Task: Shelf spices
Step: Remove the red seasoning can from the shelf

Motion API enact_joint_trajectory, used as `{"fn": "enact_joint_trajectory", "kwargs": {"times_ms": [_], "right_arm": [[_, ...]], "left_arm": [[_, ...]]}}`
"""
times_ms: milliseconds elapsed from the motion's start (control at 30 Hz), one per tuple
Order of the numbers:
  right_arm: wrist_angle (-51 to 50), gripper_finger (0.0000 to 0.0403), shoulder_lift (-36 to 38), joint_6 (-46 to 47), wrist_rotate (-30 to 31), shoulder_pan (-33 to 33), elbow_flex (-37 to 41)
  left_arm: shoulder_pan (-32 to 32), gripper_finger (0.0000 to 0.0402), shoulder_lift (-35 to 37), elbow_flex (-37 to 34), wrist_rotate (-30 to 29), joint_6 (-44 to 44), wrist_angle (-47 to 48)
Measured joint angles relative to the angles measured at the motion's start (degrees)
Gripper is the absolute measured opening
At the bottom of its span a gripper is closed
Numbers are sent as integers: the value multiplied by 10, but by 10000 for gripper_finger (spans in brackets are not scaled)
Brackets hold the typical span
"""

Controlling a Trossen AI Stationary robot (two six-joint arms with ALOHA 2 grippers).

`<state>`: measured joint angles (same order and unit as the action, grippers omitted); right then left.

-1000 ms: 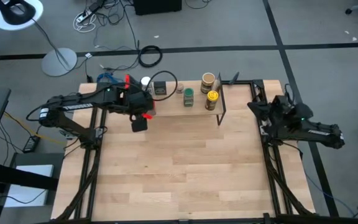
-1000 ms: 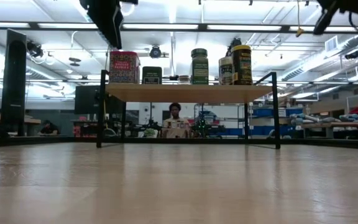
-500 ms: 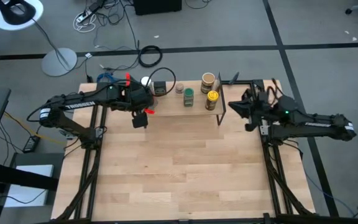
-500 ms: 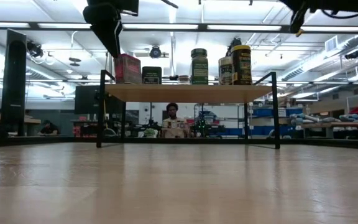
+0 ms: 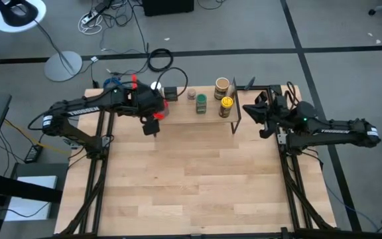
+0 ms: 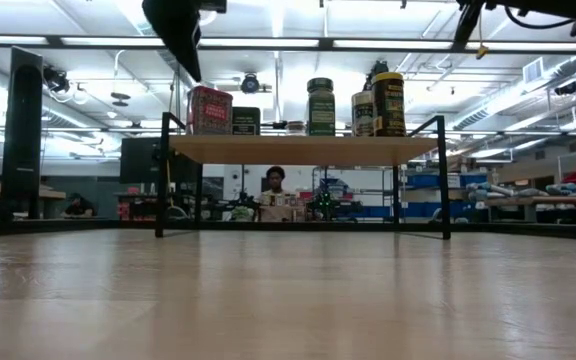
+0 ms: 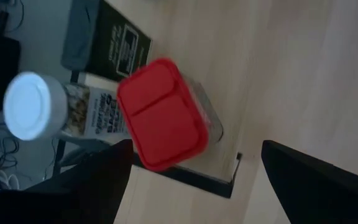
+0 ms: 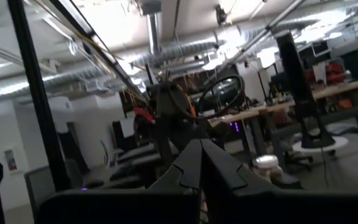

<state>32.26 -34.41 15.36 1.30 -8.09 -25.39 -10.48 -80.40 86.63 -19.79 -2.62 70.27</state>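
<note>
— wooden table (image 5: 197, 179), what's on it?
— a shelf (image 5: 201, 118) holding spice jars. left gripper (image 5: 152, 126), fingers spread, hovers above the red tin (image 7: 162, 114) at its end. right gripper (image 5: 262, 118) clenched, empty, beside the shelf.

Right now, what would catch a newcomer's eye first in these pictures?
The row of spices on the shelf at the table's far edge stands out, above all the red tin at its left end. The open left gripper hangs just in front of that tin, and the right gripper, shut, is off the shelf's right end.
</note>
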Motion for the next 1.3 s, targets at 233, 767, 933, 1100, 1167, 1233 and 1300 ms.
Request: {"fn": "enact_joint_trajectory", "kwargs": {"times_ms": [233,767,933,1100,1167,1233,1300], "right_arm": [[48,9,0,4,0,6,0],[119,9,0,-5,-13,4,0],[118,9,0,-5,-14,4,0],[118,9,0,-5,-14,4,0],[118,9,0,-5,-14,4,0],[118,9,0,-5,-14,4,0],[118,9,0,-5,-14,4,0]], "left_arm": [[-3,360,0,39,-23,-12,-28],[-42,360,-60,39,19,95,11],[-42,360,-90,39,17,104,10],[-42,360,-115,39,17,99,12],[-42,360,-121,39,17,91,12],[-42,354,-124,39,19,90,12],[-42,342,-124,39,19,88,10]]}}
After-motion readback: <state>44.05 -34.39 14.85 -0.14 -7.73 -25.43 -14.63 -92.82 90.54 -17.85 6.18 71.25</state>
